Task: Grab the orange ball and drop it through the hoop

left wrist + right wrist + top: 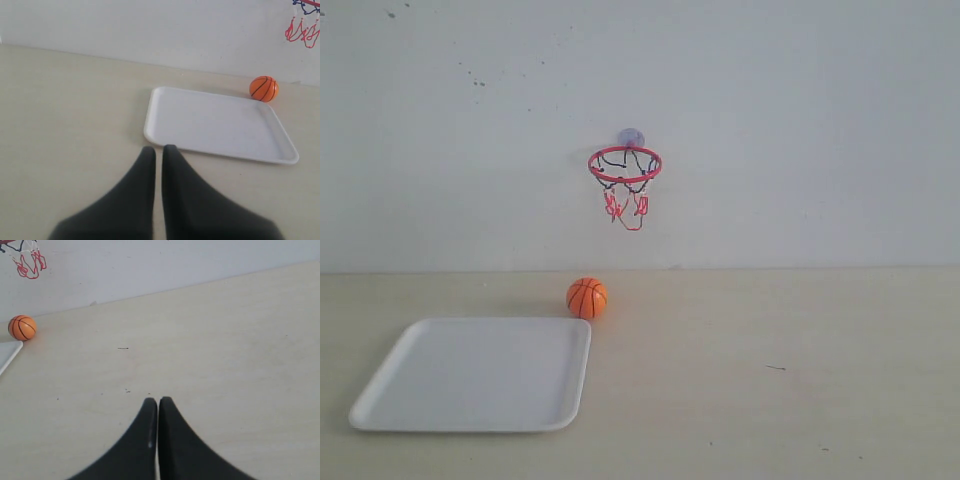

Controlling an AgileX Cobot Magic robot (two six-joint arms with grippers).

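Note:
The orange ball (587, 298) rests on the table beside the far right corner of a white tray; it also shows in the left wrist view (263, 88) and the right wrist view (22, 327). Above it, the hoop (625, 166) with its red ring and string net hangs on the wall by a suction cup; only its net (303, 31) (27, 259) and part of its ring show in the wrist views. My left gripper (158, 148) is shut and empty, short of the tray's near edge. My right gripper (158, 400) is shut and empty over bare table, far from the ball. Neither gripper appears in the exterior view.
A flat white tray (420, 415) (155, 135) lies on the left of the beige table; its corner (10, 360) shows in the right wrist view. A white wall backs the table.

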